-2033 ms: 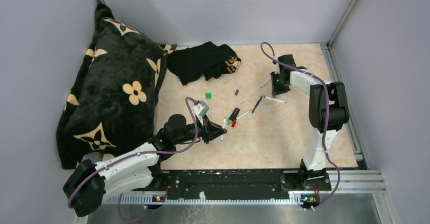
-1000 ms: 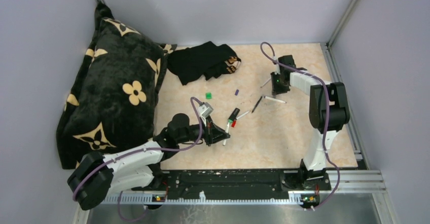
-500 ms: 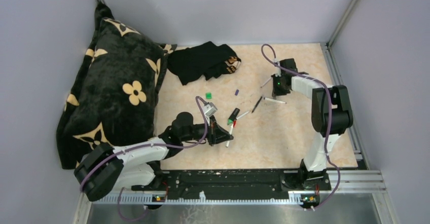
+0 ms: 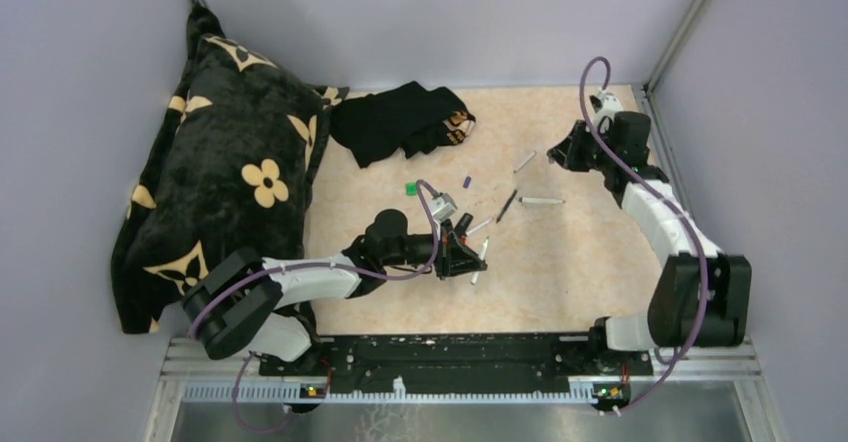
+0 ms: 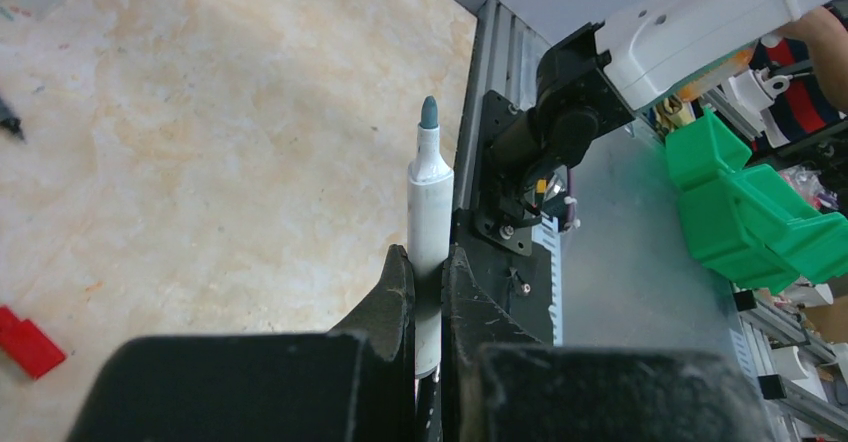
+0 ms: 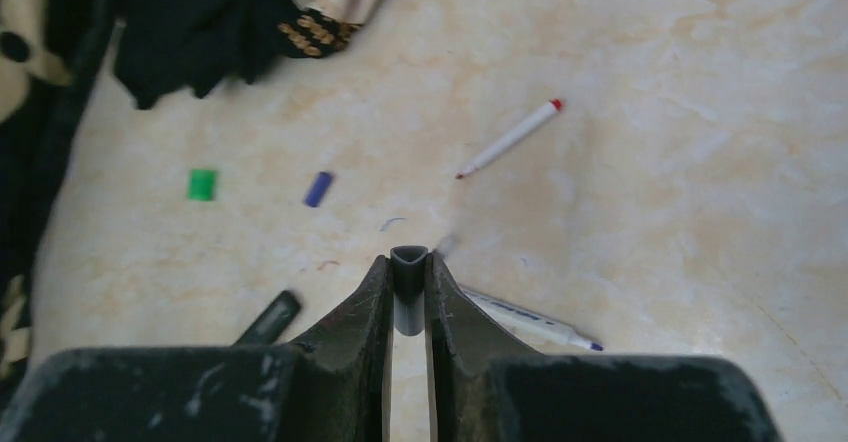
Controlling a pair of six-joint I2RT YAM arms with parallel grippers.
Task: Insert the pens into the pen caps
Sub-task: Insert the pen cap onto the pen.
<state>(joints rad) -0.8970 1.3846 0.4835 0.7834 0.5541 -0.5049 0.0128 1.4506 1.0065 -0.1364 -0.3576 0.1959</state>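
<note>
- The left gripper (image 5: 427,262) is pinched narrow on a thin white-barrelled marker with a teal-green tip (image 5: 430,187). It grips the barrel partway along, and the bare tip points out past the fingers. In the top view it hangs near the middle of the marbled beige tabletop (image 4: 560,272).
- The right gripper (image 6: 408,262) is closed narrow on a small dark-grey plastic cap (image 6: 408,300). It is over the far right of the table, well apart from the marker.
- The step in hand looks like bringing the two together, so the arms must meet with the tip facing the cap's mouth on one shared line.
- I cannot tell which end of the held cap is open, and that wants checking before any push.
- The held cap looks dark while the tip is greenish. The small green plastic cap (image 6: 202,184), lying near the short purple cap (image 6: 319,189), may be the true match, so a poor fit is a risk.
- Push slowly and straight, since a skewed push would likely slide the barrel between the fingers.
- The white pen with a red end (image 6: 510,140) lies loose on the table, uncapped.
</note>
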